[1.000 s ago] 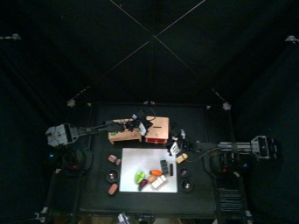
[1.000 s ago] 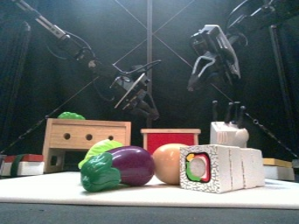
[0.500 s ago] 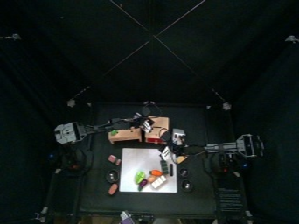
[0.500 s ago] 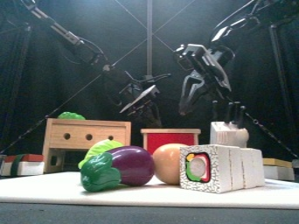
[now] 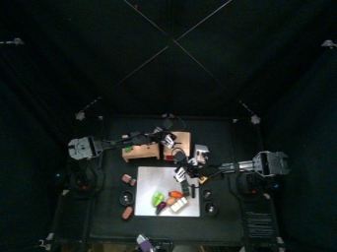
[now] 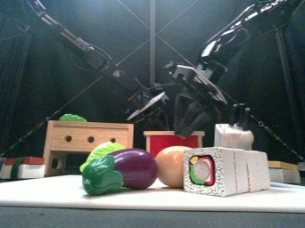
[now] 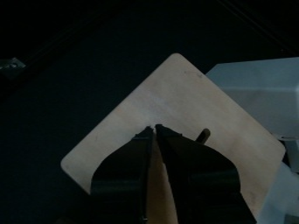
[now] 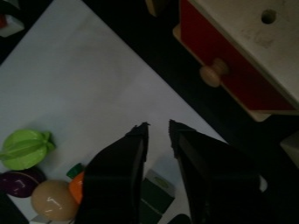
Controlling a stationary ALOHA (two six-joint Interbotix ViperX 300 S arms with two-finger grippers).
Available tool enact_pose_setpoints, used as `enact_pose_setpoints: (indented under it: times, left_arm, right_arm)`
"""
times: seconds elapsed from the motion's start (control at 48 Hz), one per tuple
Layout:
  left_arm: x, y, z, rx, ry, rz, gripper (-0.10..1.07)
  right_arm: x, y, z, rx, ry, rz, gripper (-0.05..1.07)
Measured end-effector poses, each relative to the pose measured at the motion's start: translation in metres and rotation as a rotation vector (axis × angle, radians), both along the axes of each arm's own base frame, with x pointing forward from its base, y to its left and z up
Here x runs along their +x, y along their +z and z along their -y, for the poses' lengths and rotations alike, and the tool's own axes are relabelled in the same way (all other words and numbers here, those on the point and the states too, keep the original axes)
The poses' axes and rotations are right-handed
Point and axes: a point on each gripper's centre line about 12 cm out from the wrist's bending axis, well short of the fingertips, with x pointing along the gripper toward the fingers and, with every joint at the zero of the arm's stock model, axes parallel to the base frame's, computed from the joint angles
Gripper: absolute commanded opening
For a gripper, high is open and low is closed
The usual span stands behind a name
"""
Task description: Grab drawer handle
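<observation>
The drawer handle is a small round knob on the red front of a tan wooden box. In the front view toy food stands before the red front and hides the knob. My right gripper hangs above the white mat, a short way from the knob. Its jaws are open with nothing between them. In the front view it hovers just over the red box. My left gripper is open over a tan box top and holds nothing.
A second tan box with holes and a green object on top stands at the left. On the mat sit a purple vegetable, an orange-pink ball and a sushi block. A knife block stands to the right of the red box.
My right arm has swung left and down towards the red-fronted box, and its jaws have spread apart. The left gripper has shifted slightly right and lower.
</observation>
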Motion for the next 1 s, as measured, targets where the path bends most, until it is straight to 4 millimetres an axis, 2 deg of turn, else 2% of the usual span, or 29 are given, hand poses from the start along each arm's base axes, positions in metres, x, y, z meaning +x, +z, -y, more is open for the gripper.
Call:
enact_pose_setpoints:
  times: [0.125,0.562,0.833,1.0]
  left_arm:
    - [-0.001,0.000,-0.001,-0.005,0.008,-0.010,0.58]
    - [-0.001,-0.002,-0.001,-0.008,0.010,-0.015,0.58]
    - [-0.003,-0.003,-0.003,-0.010,0.015,-0.018,0.58]
    - [-0.002,-0.003,-0.002,-0.009,0.013,-0.018,0.58]
  right_arm:
    - [-0.001,-0.004,0.005,-0.001,-0.018,-0.021,0.80]
    - [0.015,-0.020,0.034,0.009,-0.125,-0.090,0.81]
    - [0.024,-0.015,0.036,0.012,-0.195,-0.129,0.81]
    - [0.025,-0.009,0.021,-0.087,-0.261,-0.141,0.81]
